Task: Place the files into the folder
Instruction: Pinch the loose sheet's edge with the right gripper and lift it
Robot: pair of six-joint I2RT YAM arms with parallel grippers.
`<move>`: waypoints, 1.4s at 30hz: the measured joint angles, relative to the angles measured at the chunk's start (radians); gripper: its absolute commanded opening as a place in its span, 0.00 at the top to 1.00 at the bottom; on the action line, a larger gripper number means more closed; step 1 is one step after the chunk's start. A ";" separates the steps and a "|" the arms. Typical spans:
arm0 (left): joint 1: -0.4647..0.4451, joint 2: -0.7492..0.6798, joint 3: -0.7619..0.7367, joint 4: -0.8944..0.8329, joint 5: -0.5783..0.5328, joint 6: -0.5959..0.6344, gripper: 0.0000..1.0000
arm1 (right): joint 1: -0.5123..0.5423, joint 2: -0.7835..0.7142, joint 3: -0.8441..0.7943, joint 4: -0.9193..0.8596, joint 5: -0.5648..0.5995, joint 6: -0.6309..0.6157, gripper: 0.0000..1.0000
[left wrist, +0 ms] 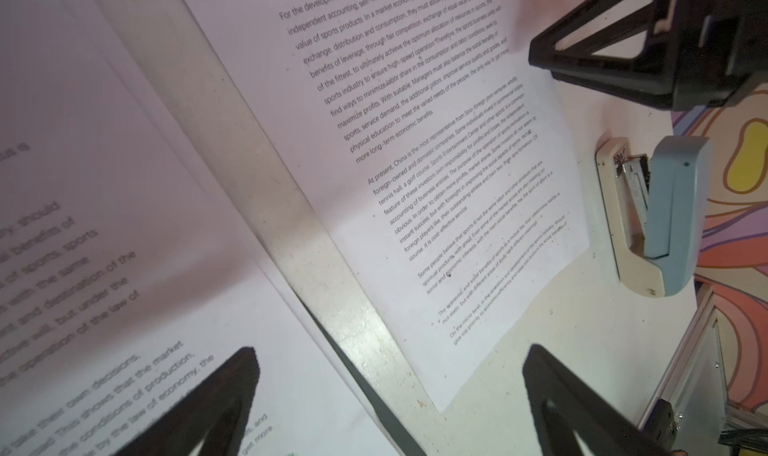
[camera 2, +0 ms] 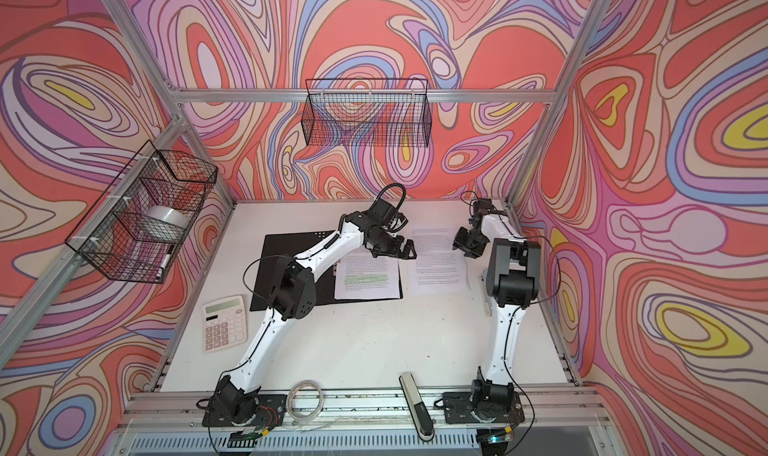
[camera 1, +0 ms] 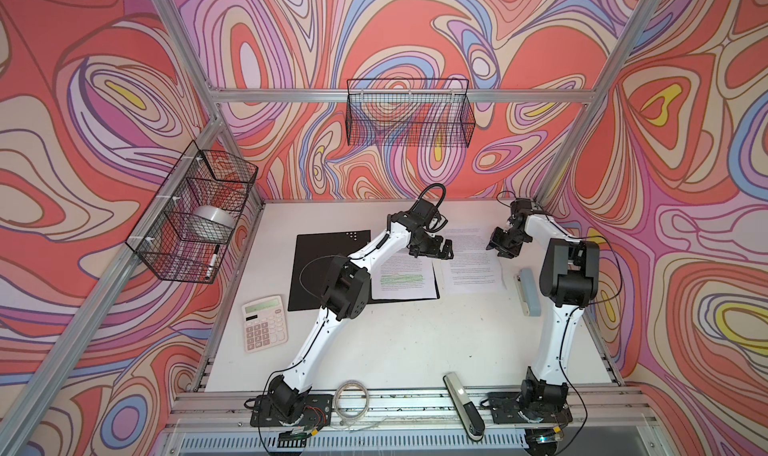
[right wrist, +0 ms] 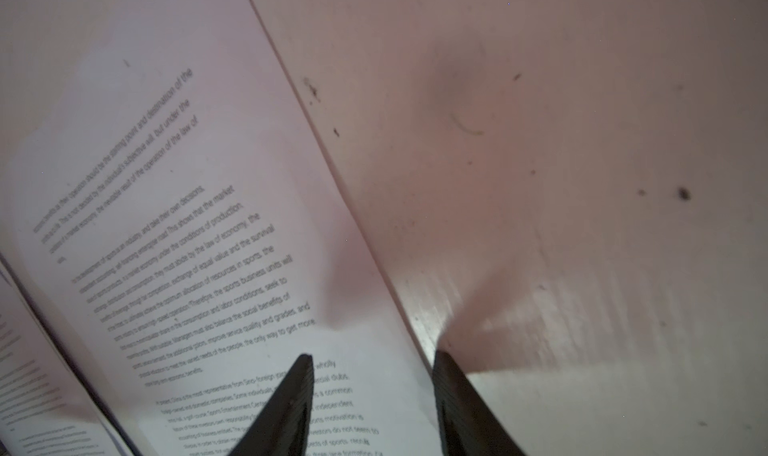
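The folder [camera 1: 328, 246] [camera 2: 286, 246] lies open on the table, black inside up. A stack of files with green highlighted lines [camera 1: 401, 277] [camera 2: 368, 281] rests on its right half. One more sheet [camera 1: 473, 263] [camera 2: 438, 263] [left wrist: 436, 163] [right wrist: 187, 225] lies loose on the table just right of the folder. My left gripper [camera 1: 432, 250] [camera 2: 395, 248] [left wrist: 390, 391] hangs wide open over the gap between the folder's edge and the loose sheet, holding nothing. My right gripper [camera 1: 500, 246] [camera 2: 467, 246] [right wrist: 376, 391] is open, straddling the loose sheet's right edge, one finger over paper, one over table.
A blue-grey stapler [camera 1: 528, 292] [left wrist: 656, 213] lies right of the loose sheet, under the right arm. A calculator [camera 1: 264, 323] sits left of the folder. A tape ring [camera 1: 352, 398] and a black-white stapler [camera 1: 463, 404] lie at the front rail. Wire baskets [camera 1: 409, 113] [camera 1: 195, 213] hang on the walls.
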 measured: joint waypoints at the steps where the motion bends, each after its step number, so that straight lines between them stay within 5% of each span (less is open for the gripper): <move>1: 0.000 0.014 0.015 -0.001 0.003 -0.005 0.00 | -0.002 -0.001 -0.002 0.000 -0.008 0.000 0.51; 42: -0.005 0.085 0.060 0.003 0.104 -0.066 0.00 | -0.004 -0.098 -0.070 -0.069 -0.377 -0.055 0.56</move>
